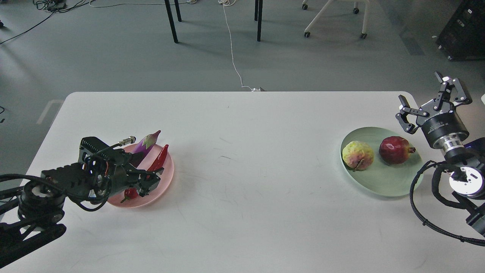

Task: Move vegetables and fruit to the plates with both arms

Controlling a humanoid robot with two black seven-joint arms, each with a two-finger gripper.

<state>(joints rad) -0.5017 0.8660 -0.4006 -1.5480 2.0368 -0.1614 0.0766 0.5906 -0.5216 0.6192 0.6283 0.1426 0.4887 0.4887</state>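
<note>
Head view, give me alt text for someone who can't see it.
A white table holds a pink plate at left with an eggplant and a red chili, and a green plate at right with a pomegranate and a yellow-green fruit. The left claw hangs over the pink plate; the right claw is open beside the green plate.

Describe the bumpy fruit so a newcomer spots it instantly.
Find the mint green plate near the white table's right edge. Two round fruits sit on it; the bumpy yellow-green fruit is the left one, unlike the smooth dark red pomegranate beside it.
</note>
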